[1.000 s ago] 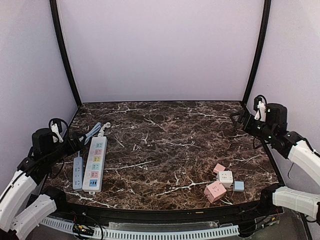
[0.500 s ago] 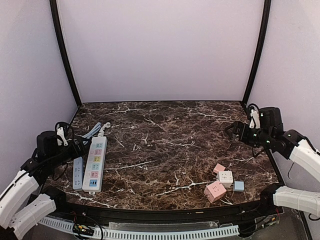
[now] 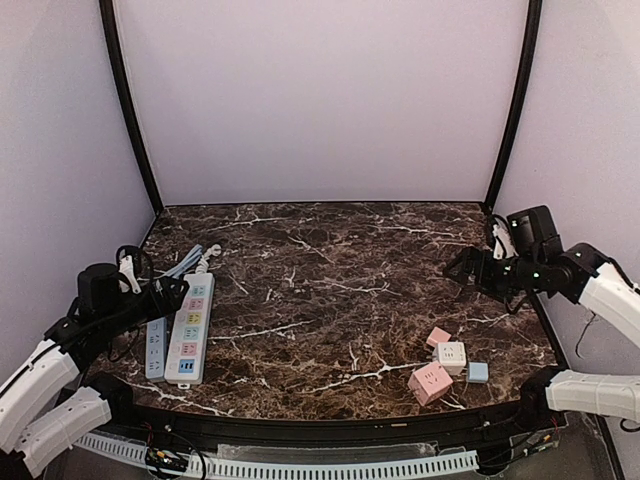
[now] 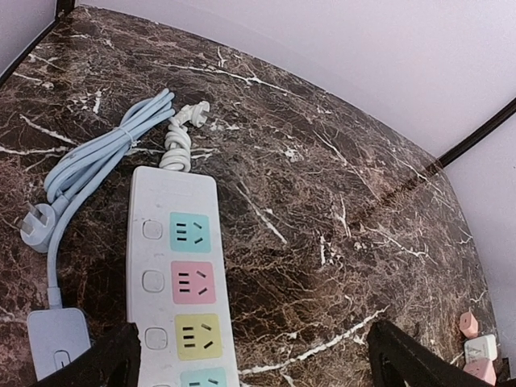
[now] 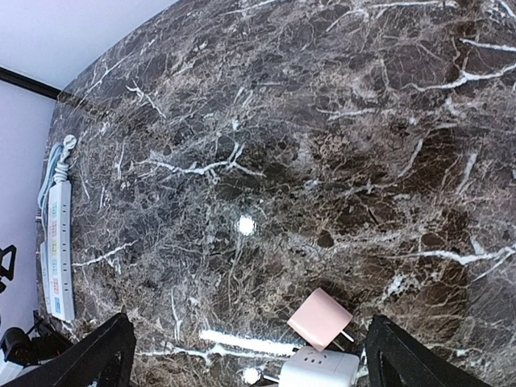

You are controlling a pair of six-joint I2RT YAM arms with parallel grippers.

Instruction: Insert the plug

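Plug (image 4: 192, 115) lies loose, upper left in my left wrist view, just above the strip (image 4: 181, 266), not yet inserted. Left gripper (image 4: 254, 367) and right gripper (image 5: 254, 355) gape empty; grasping and inserting remain.

The left arm (image 3: 40, 370) and right arm (image 3: 612, 295) had white shells on their lower links, with black joints and black wrist housings. Thin black cables looped at each wrist. The jaws were matte black.
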